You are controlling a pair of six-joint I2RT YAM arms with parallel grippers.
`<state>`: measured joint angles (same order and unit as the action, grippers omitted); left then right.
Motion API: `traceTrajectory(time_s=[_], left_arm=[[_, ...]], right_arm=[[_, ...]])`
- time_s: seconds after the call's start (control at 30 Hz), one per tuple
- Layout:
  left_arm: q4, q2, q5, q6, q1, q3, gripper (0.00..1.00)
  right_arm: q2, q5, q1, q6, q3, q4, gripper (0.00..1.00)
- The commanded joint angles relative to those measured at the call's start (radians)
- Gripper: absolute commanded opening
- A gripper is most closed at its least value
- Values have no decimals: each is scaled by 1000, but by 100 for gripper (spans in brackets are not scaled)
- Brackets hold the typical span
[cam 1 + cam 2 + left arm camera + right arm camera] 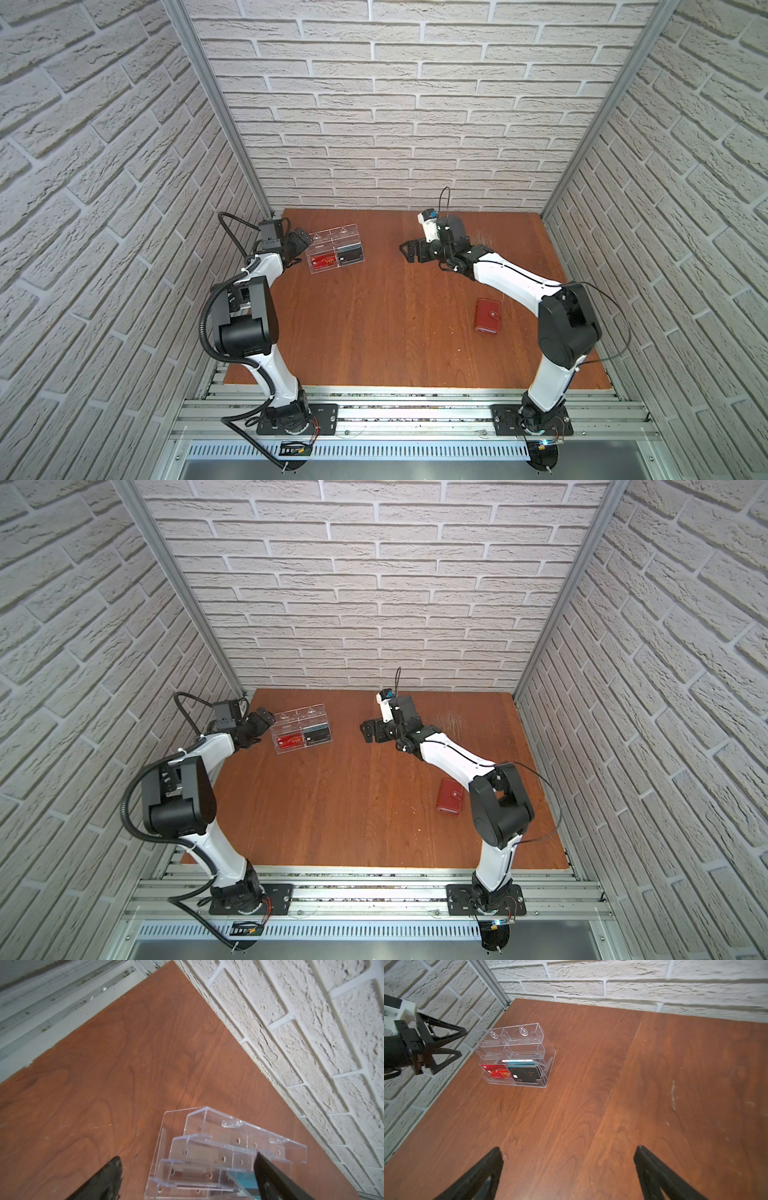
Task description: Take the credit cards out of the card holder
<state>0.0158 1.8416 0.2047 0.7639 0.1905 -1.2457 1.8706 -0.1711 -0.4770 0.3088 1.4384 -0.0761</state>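
Plainly nearer the right arm: closed card holder.
It lies to the right of the wide-open, empty right hand, by that elbow; left hand wide too.

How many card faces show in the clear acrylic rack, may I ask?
2: a red VIP card in the front pocket toward the left arm, a black VIP card in the pocket beside it. Cards stacked behind the black one show only edges.

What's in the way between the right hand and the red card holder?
Nothing visible: only bare table lies between the open right hand and the closed card holder, which lies near that arm's elbow. The clear rack stands away, far left.
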Motion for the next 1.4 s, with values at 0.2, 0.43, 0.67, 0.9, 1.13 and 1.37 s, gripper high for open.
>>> traceTrajectory(time_s=[0.2,0.43,0.67,0.9,1.13,1.37], left_arm=[[-141,158,157,81,15,-152,98],[-193,219,195,103,15,-173,98],[-250,261,225,129,1,-164,98],[-288,254,228,145,-30,-131,98],[-287,258,232,144,-63,-125,98],[-287,257,230,142,-110,-124,98]], right_arm=[[261,-99,-48,112,224,174,100],[445,-136,-78,135,418,198,100],[614,-166,-79,186,625,216,100],[748,-173,-80,222,833,181,100],[821,-169,-78,236,920,151,100],[806,-171,-77,234,886,137,100]])
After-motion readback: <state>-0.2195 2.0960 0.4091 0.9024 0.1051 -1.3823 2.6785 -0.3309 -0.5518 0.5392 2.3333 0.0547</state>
